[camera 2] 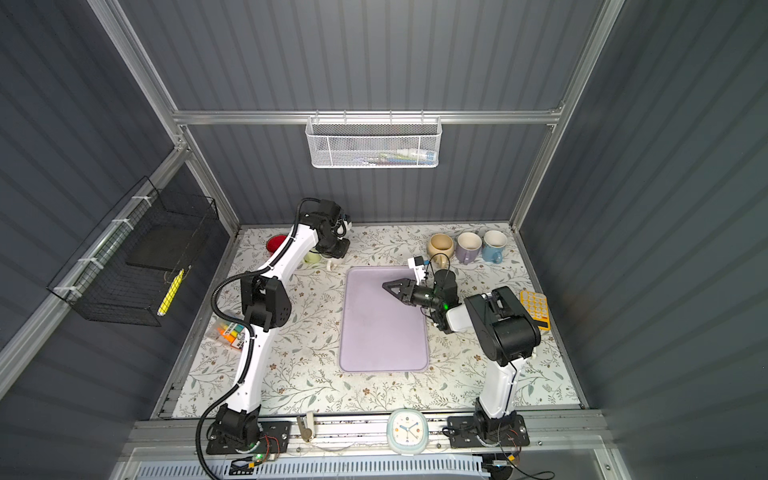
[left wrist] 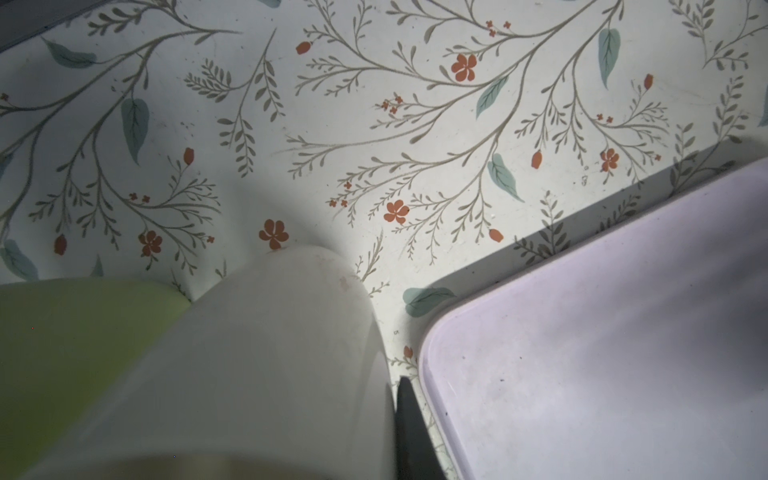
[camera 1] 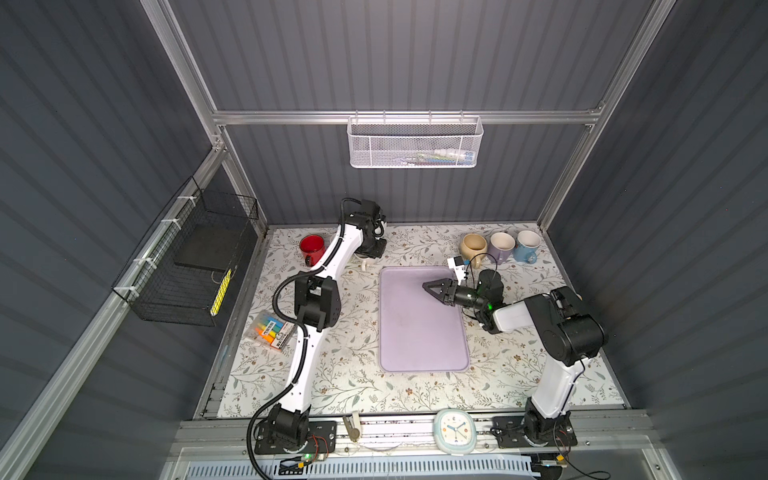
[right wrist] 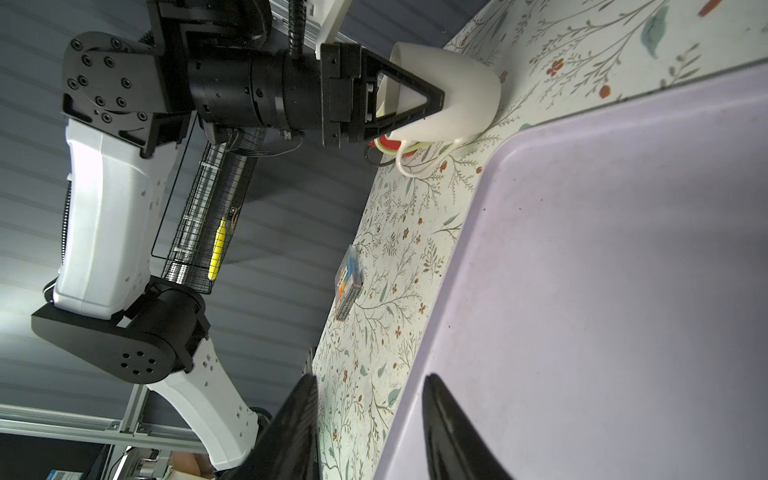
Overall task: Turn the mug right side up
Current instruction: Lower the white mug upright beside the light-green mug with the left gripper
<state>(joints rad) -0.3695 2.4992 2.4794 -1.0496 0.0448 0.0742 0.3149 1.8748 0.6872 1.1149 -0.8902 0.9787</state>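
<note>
White mug (left wrist: 270, 353), mouth up, wall pinched by left pincer (right wrist: 436, 102); right pincer (right wrist: 371, 380) spread.

No writing that can be read
Print is seen on the marker pack (camera 1: 272, 332) and marks on the clock dial (camera 1: 454, 429), but nothing can be made out at this size.

White mug (camera 1: 364, 266) mostly beneath left arm (camera 1: 345, 245)

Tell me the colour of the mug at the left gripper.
The mug is plain white; the right wrist view shows it best.
</note>
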